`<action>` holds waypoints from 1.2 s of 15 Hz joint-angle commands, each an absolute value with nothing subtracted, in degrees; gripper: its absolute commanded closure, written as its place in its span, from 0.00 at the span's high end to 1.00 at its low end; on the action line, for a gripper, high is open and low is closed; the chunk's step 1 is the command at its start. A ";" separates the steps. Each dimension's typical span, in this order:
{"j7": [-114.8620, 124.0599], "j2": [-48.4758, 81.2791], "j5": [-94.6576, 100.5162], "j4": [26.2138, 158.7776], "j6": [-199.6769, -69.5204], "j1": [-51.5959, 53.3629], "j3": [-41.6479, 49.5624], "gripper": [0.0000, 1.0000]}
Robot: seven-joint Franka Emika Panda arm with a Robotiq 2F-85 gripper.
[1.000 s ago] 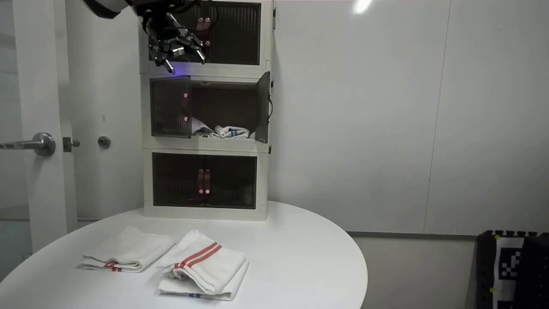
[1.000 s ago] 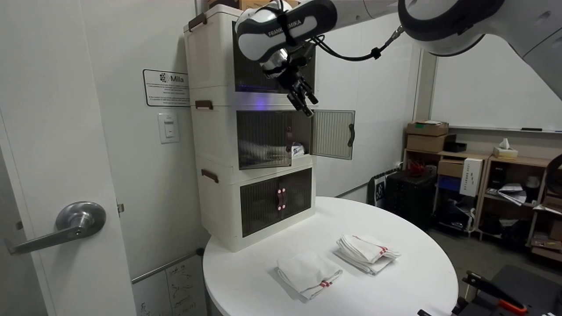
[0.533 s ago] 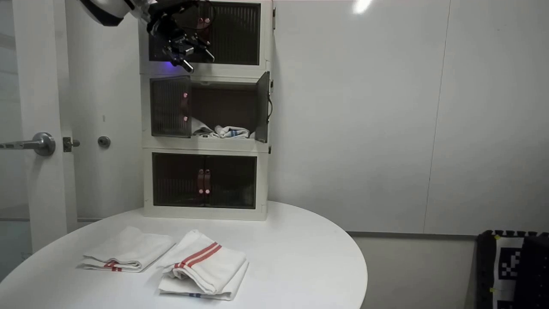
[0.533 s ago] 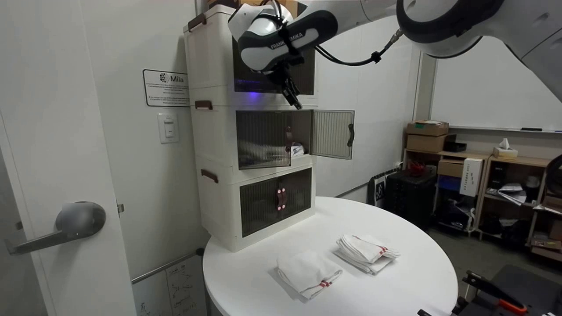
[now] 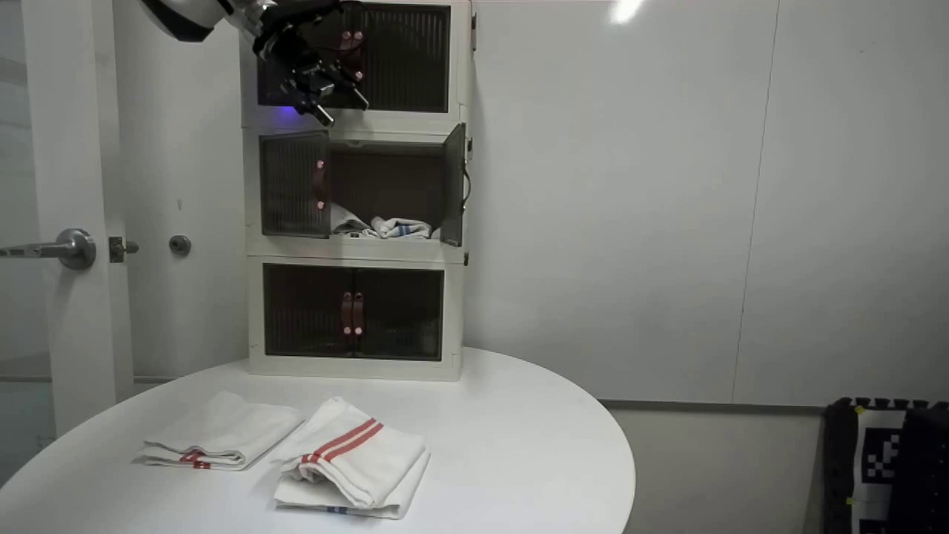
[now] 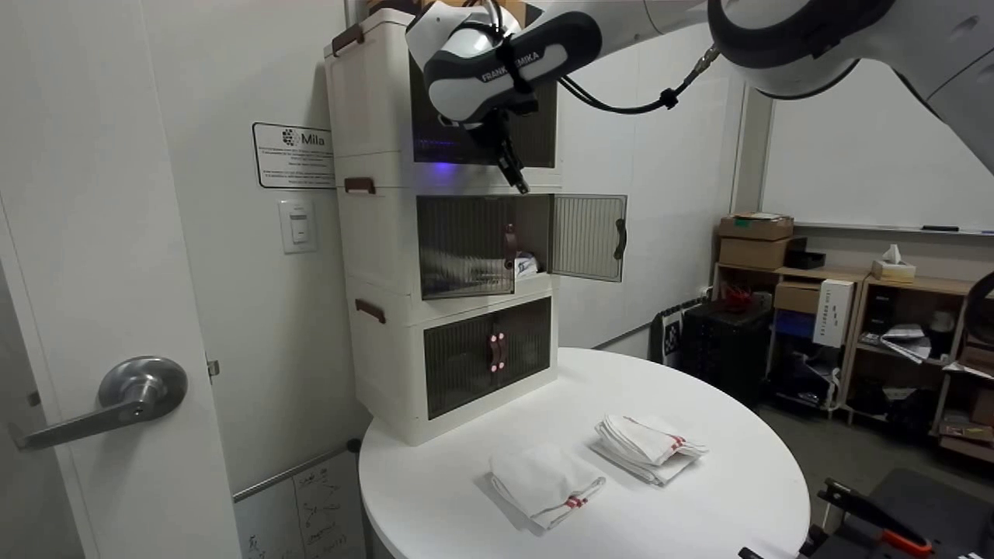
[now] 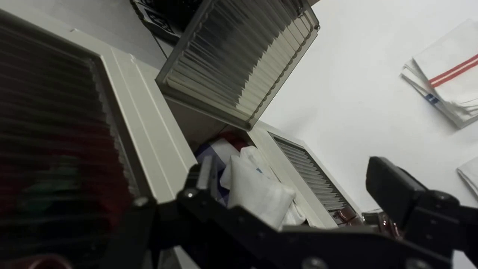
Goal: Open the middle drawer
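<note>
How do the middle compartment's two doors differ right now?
In both exterior views, the left door is only partly open, while the right door is swung wide. In an exterior view, the left door screens part of the opening, while the right door stands out beside it. There, the left door looks dark; the right door, paler. Both are ribbed and see-through, each with a dark handle.
</note>
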State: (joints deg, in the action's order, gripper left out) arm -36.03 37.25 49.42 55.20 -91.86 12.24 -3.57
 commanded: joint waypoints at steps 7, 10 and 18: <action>-38.92 36.13 46.08 58.24 -88.81 11.41 -4.53 1.00; -37.39 36.14 44.57 59.11 -91.19 11.14 -4.86 1.00; -37.29 36.13 36.40 59.59 -93.56 11.17 -8.64 1.00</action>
